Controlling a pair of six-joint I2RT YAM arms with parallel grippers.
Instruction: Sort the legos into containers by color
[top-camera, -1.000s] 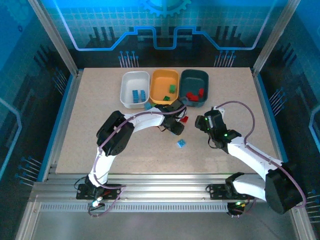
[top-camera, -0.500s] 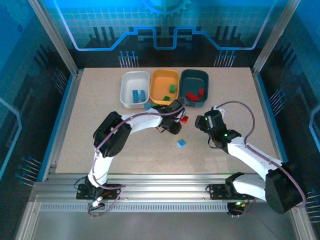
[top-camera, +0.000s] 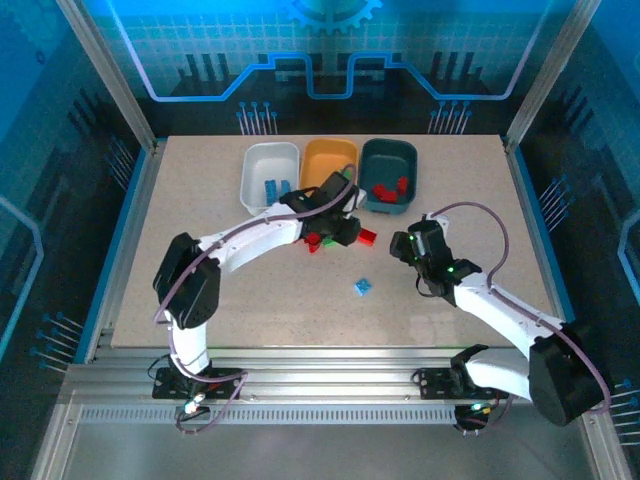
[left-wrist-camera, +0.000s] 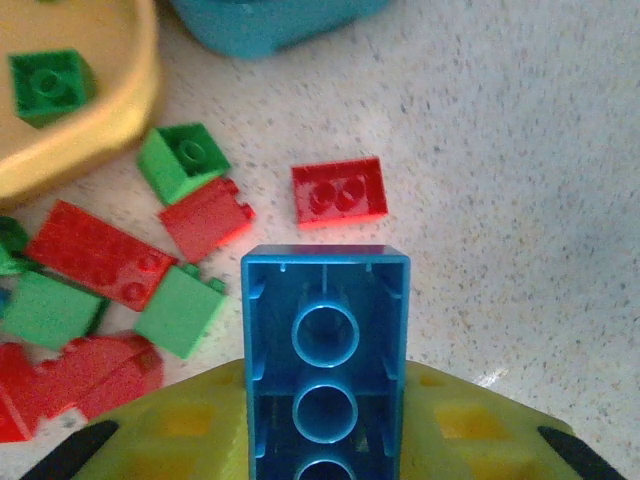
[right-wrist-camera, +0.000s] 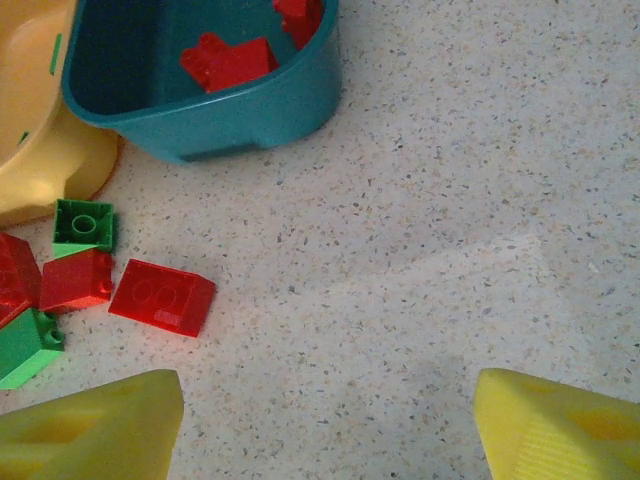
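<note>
Top external view: three trays stand in a row at the 12 o'clock edge of the table (top-camera: 200, 260): white tray (top-camera: 262, 163), orange-yellow tray (top-camera: 325, 158), dark teal tray (top-camera: 392, 158).
Already sorted: a few light blue bricks (top-camera: 272, 187) lie in the white tray, a green brick (left-wrist-camera: 50, 85) in the orange-yellow tray, and red bricks (right-wrist-camera: 225, 60) in the dark teal tray.
Left gripper (top-camera: 342, 228): jaws drawn in on a held blue brick (left-wrist-camera: 325, 350), its hollow underside facing the wrist camera; it hangs above the table just at 6 o'clock of the orange-yellow tray.
Right gripper (right-wrist-camera: 330, 420): jaws wide apart with nothing between them, over bare table at 5 o'clock of the dark teal tray.
Left to sort: a loose pile (left-wrist-camera: 110, 280) of red and green bricks at 9 o'clock of the held blue brick; a single red brick (left-wrist-camera: 340, 192) at its 4 o'clock; a loose blue brick (top-camera: 362, 286) well apart, near the table's middle.
Progress: by my reckoning about half done, since each tray holds only its own colour while roughly as many bricks lie outside.
Step in hand: probably carrying the held blue brick to the white tray, at 10 o'clock of the left gripper.
</note>
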